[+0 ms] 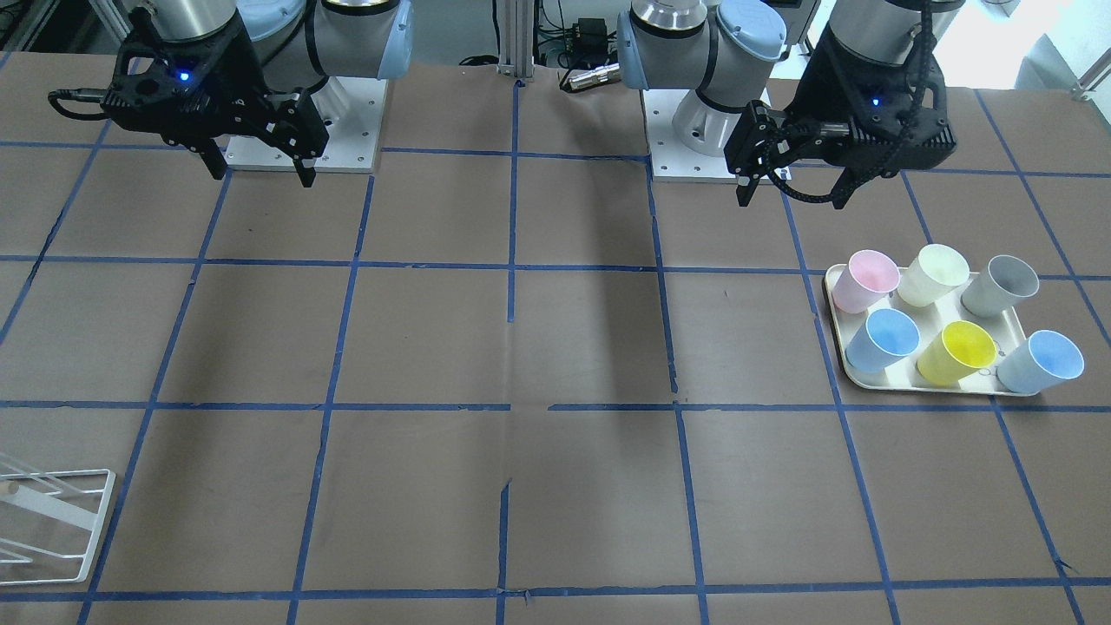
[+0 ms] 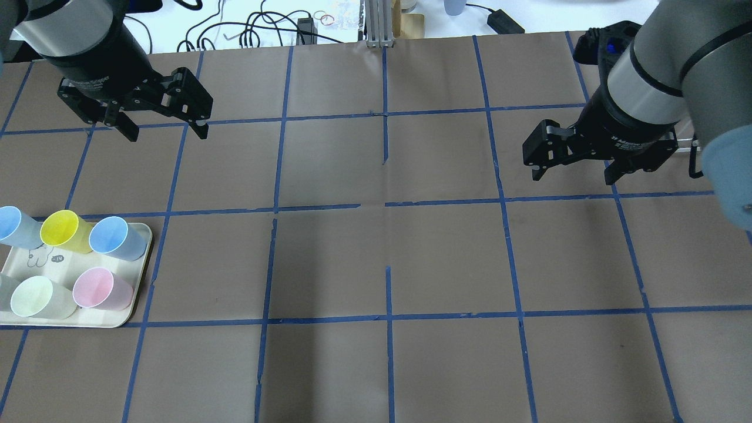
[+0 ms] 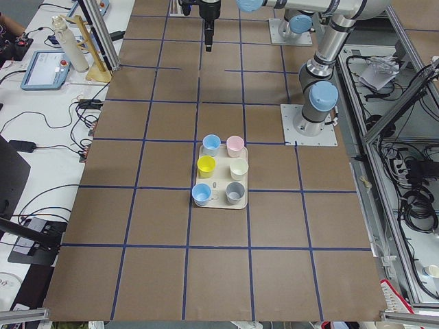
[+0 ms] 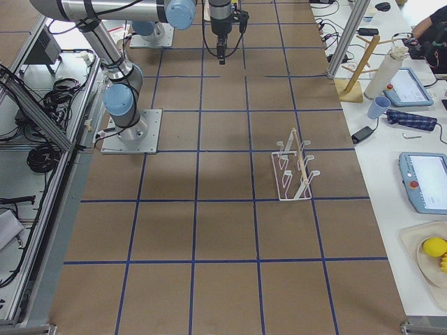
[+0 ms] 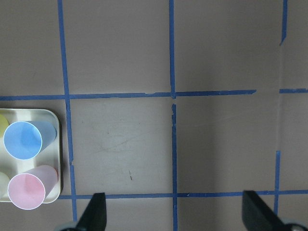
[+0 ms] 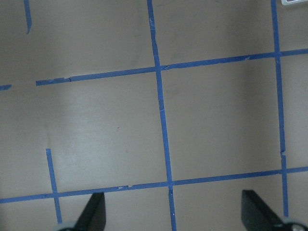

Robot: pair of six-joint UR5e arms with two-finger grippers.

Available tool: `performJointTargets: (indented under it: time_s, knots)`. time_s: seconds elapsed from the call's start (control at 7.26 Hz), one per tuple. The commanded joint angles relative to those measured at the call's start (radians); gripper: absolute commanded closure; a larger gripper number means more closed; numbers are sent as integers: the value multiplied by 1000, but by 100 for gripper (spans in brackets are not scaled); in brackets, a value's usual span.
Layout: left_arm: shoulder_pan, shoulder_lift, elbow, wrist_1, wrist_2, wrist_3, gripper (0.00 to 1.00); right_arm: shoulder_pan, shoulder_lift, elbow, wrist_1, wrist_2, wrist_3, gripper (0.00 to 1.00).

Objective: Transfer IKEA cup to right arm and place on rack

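Observation:
The pale pink IKEA cup (image 2: 101,289) stands on a cream tray (image 2: 138,294) with several other cups, at the table's left side. It also shows in the front view (image 1: 864,279), the exterior left view (image 3: 235,143) and the left wrist view (image 5: 28,191). My left gripper (image 2: 167,132) is open and empty, raised above the table, to the right of the tray. My right gripper (image 2: 573,173) is open and empty over bare table on the right side. The white wire rack (image 4: 293,171) stands far from the robot on the right side, and partly shows in the front view (image 1: 52,521).
On the tray with the pink cup stand two light blue cups (image 1: 881,340), a yellow cup (image 1: 955,351), a cream cup (image 1: 933,273) and a grey cup (image 1: 1000,285). The brown table carries a blue tape grid. Both arm bases (image 1: 304,130) stand at the robot's edge.

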Motion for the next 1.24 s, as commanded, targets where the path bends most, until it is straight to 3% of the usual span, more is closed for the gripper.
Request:
performJointTargets:
  time_s: [0.0,0.41,0.83,1.1]
  knots:
    - [-1,0,-2,0,-1,0,0,-1,0,0,1,-1,-1,0]
    - [69,-1,-29,-8,6,149,0,-1,0,0,2,-1,1,0]
    - [370,0,-178,29,-4,624,0,2,0,-5,1,0,2,0]
    - [544,-27,-288,185,-7,895,0,2,0,-5,-2,3,16,0]
